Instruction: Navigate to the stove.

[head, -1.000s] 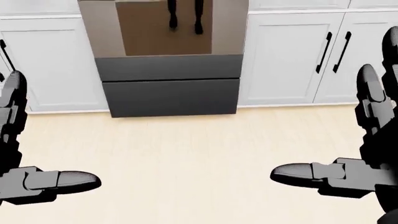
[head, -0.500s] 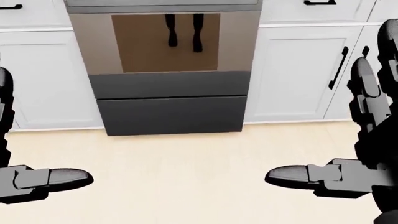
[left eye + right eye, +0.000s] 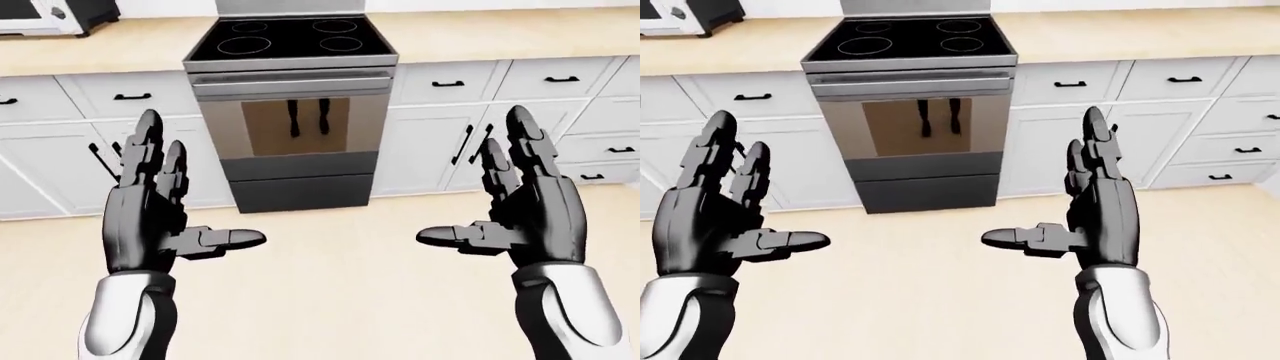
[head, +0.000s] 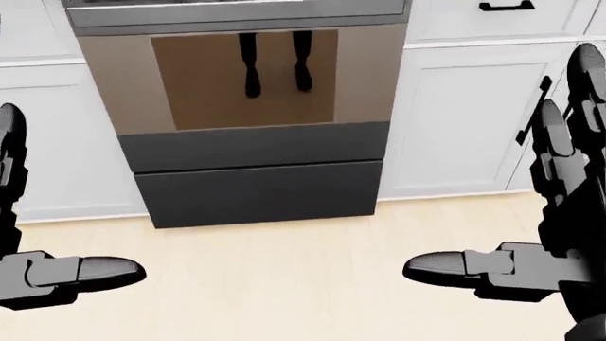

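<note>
Pale wood floor [image 3: 330, 300] and white cabinets [image 3: 440, 142] in left-eye view, stove [image 3: 290, 105] upper centre between tan counters [image 3: 500, 34], oven door facing the camera, left robot hand [image 3: 160, 217] and right robot hand [image 3: 520, 210] spread wide, head view filled by oven door [image 4: 241, 78] above dark drawer [image 4: 261, 192], right-eye view much alike.

Bright even light, sharp, faint shadows

black-topped steel stove [image 3: 290, 112], white cabinets [image 3: 455, 142], pale wood floor [image 3: 340, 285]
</note>
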